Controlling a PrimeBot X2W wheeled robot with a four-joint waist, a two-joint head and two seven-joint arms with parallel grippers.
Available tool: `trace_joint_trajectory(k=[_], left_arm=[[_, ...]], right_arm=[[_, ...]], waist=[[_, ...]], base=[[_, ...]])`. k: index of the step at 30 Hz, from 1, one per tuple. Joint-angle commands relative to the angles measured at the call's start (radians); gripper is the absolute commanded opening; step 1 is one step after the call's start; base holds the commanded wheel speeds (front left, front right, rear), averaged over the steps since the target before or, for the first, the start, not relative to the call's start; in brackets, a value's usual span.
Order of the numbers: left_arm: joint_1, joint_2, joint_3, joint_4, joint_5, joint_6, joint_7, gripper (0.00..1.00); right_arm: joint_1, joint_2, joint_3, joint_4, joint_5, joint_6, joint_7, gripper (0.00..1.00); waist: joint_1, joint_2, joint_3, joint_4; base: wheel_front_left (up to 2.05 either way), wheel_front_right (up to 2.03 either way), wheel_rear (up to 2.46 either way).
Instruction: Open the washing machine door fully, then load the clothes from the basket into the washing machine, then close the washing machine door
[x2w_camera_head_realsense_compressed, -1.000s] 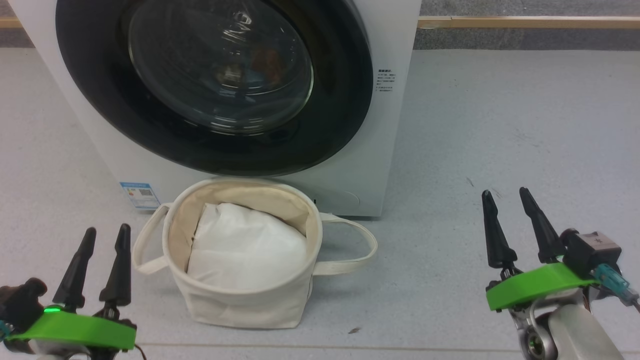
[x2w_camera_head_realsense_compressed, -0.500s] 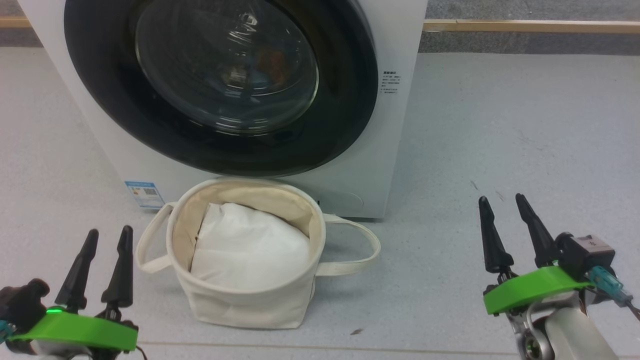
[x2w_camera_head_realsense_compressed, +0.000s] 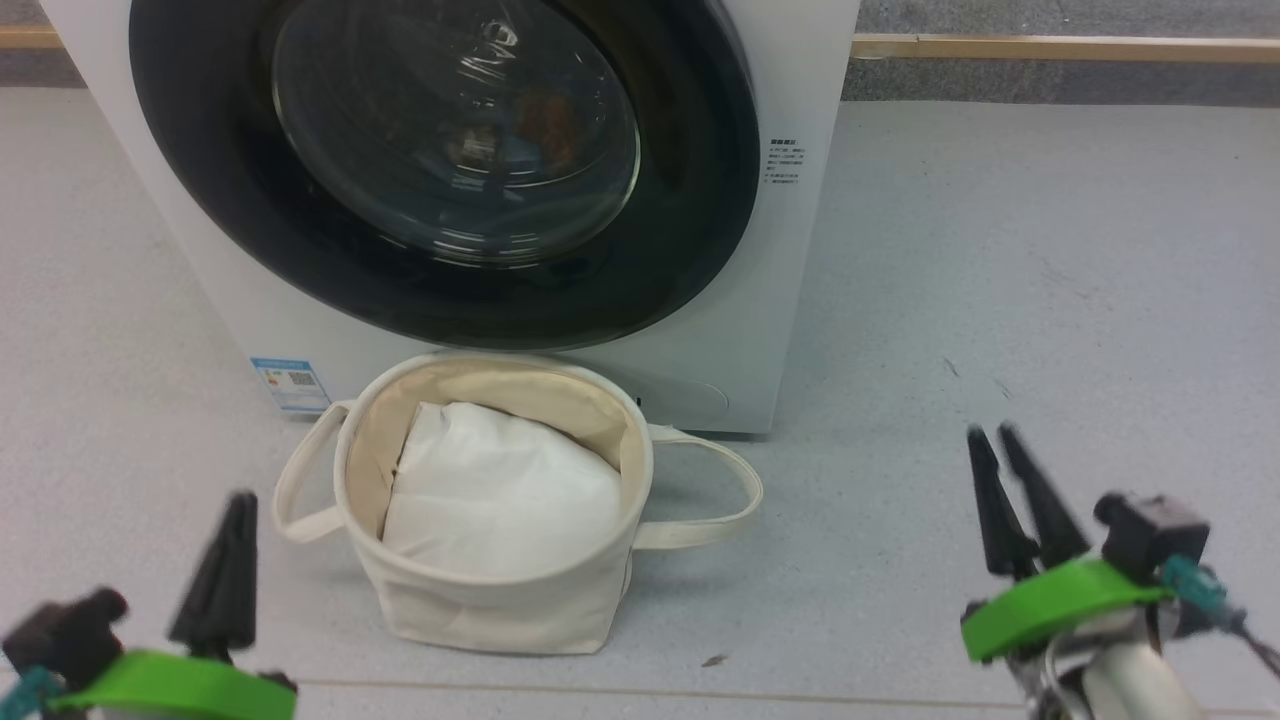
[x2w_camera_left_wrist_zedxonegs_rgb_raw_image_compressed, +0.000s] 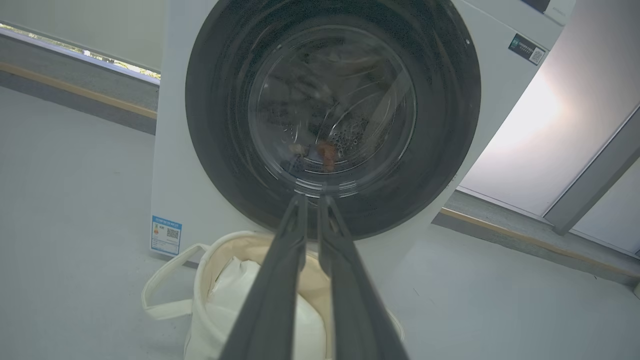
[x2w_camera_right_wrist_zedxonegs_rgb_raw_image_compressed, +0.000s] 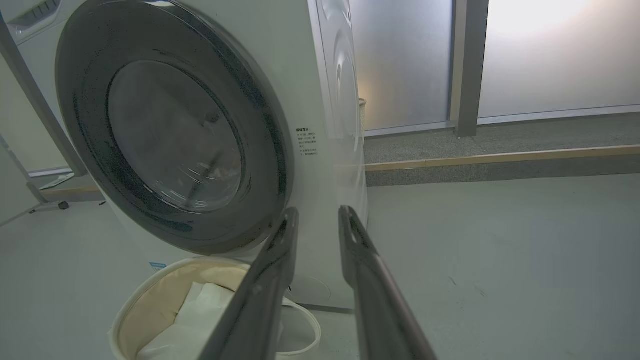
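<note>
Left pincer (x2w_camera_left_wrist_zedxonegs_rgb_raw_image_compressed: 312, 199) just narrowed to a slit, right pincer (x2w_camera_right_wrist_zedxonegs_rgb_raw_image_compressed: 318, 212) less so, both empty. Round cream canvas basket (x2w_camera_head_realsense_compressed: 500, 612), on floor, has only white padded cloth (x2w_camera_head_realsense_compressed: 500, 490). Black-rimmed glass door (x2w_camera_head_realsense_compressed: 700, 220) shut, orange-printed clothes (x2w_camera_head_realsense_compressed: 548, 112) behind it, so job prob. done.

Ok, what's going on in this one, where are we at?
The robot faces the washing machine, whose door is shut; something orange-brown shows through the glass. The basket stands on the floor in front, a white cloth inside. The left tool and right tool hang low on either side of the basket, touching nothing, both empty; the left one's fingers are nearly together.
</note>
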Motion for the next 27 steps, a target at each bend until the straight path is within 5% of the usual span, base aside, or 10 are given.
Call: trace_joint_trajectory(k=[1, 9, 27], left_arm=[[0.008, -0.008, -0.003, 0.011, -0.001, 0.000, 0.001, 0.00], [0.020, -0.032, 0.003, 0.017, -0.056, 0.000, 0.022, 0.00], [0.018, -0.067, 0.029, 0.007, -0.196, -0.001, 0.074, 0.00]], right_arm=[[0.008, 0.001, 0.001, 0.011, 0.001, 0.000, 0.000, 0.00], [0.024, 0.008, -0.012, 0.018, 0.074, 0.000, 0.021, 0.00], [0.028, 0.024, -0.051, 0.008, 0.257, 0.000, 0.075, 0.00]], waist=[[0.0000, -0.0001, 0.000, 0.000], [0.0023, -0.0001, -0.002, -0.001], [0.0001, -0.0001, 0.003, -0.004]], base=[[0.00, 0.00, 0.00], [0.00, 0.00, 0.00], [0.00, 0.00, 0.00]])
